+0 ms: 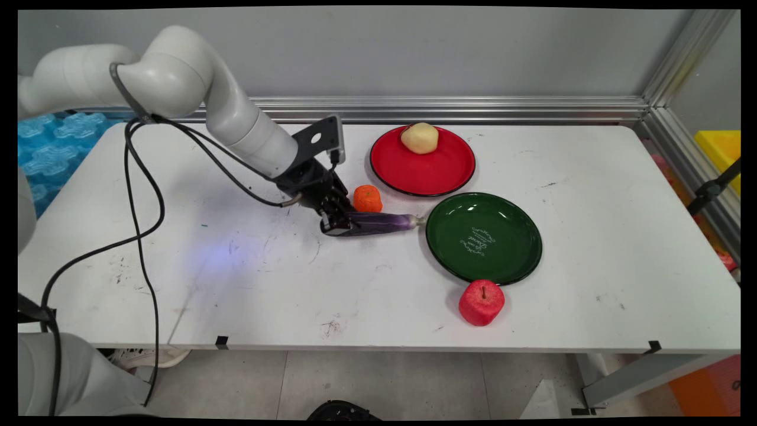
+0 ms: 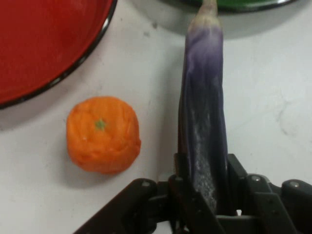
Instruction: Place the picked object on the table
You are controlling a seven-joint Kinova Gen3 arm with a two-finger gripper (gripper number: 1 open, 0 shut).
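Note:
A long purple eggplant (image 1: 378, 223) lies on the white table, its stem tip touching the rim of the green plate (image 1: 520, 269). My gripper (image 1: 338, 225) is shut on the eggplant's thick left end. In the hand view the eggplant (image 2: 204, 112) runs up between my fingers (image 2: 181, 168) toward the green plate (image 2: 239, 4). An orange (image 1: 368, 198) sits just behind the eggplant, beside my gripper; the hand view shows the orange (image 2: 103, 134) to the left, apart from the eggplant.
A red plate (image 1: 437, 177) at the back holds a pale yellow potato-like fruit (image 1: 420, 138). A red apple (image 1: 481, 302) stands on the table in front of the green plate. The red plate's rim (image 2: 73, 68) fills the hand view's upper left.

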